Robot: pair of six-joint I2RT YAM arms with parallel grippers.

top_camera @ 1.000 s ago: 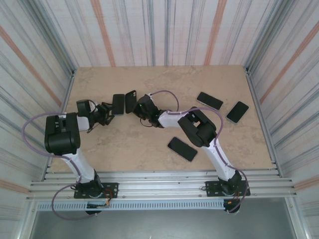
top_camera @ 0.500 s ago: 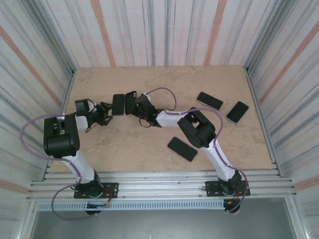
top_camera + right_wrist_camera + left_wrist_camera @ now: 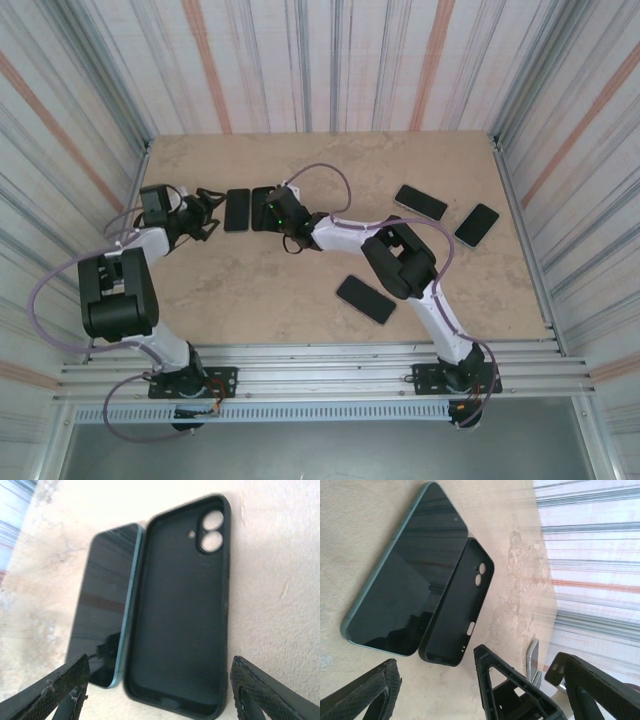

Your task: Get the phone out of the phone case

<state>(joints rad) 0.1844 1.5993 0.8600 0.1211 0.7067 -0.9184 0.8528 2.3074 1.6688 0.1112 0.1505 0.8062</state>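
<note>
The phone (image 3: 237, 209), dark-screened with a teal edge, lies flat on the table out of its case; it also appears in the left wrist view (image 3: 405, 575) and the right wrist view (image 3: 105, 605). The empty black phone case (image 3: 262, 207) lies open side up right beside it (image 3: 457, 605) (image 3: 182, 605), their long edges nearly touching. My left gripper (image 3: 207, 212) (image 3: 480, 680) is open just left of the phone and holds nothing. My right gripper (image 3: 274, 212) (image 3: 165, 682) hangs open over the case's right end, its fingers apart from the case.
Three more dark phones lie on the table: one at the front centre (image 3: 366, 298) and two at the back right (image 3: 420, 201) (image 3: 476, 224). Striped walls close in the table (image 3: 300, 160) on three sides.
My right gripper has opened and let go of the case, which now lies flat by the phone. My left gripper opened wider and rose.
</note>
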